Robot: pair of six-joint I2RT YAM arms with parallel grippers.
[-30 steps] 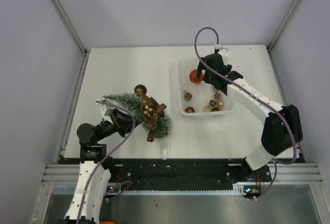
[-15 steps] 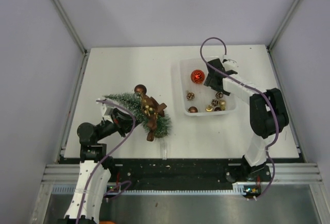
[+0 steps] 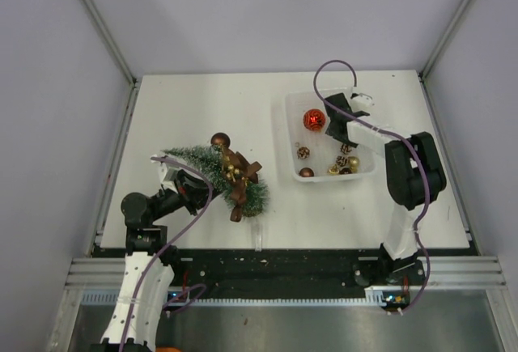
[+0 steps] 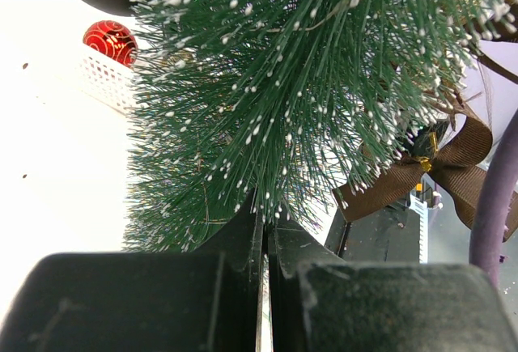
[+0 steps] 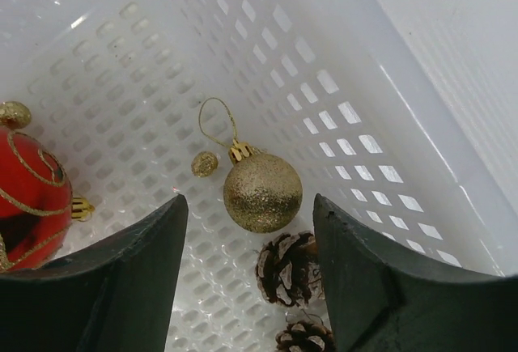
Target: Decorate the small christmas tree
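L gripper [image 4: 265, 283], near-left of white bin [image 3: 322, 146]: jaws pinched shut on small christmas tree [image 3: 212, 172], prob. to steady it, tilted, for hanging. Tree sits left of bin, apart. R gripper [image 5: 248, 206] inside bin, jaws apart astride gold bauble [image 5: 262, 192], not touching; looks like pick line-up. Vs 1 s ago: R arm pulled back from red bauble [image 3: 314, 119] at bin's far side; tree unmoved.

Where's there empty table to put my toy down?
The widest bare table is at the far left, behind the small christmas tree and left of the basket. Another bare strip lies at the near edge, between tree and right arm. Crowded: inside the basket, where the right gripper hangs over a gold bauble, and by the left gripper holding the tree.
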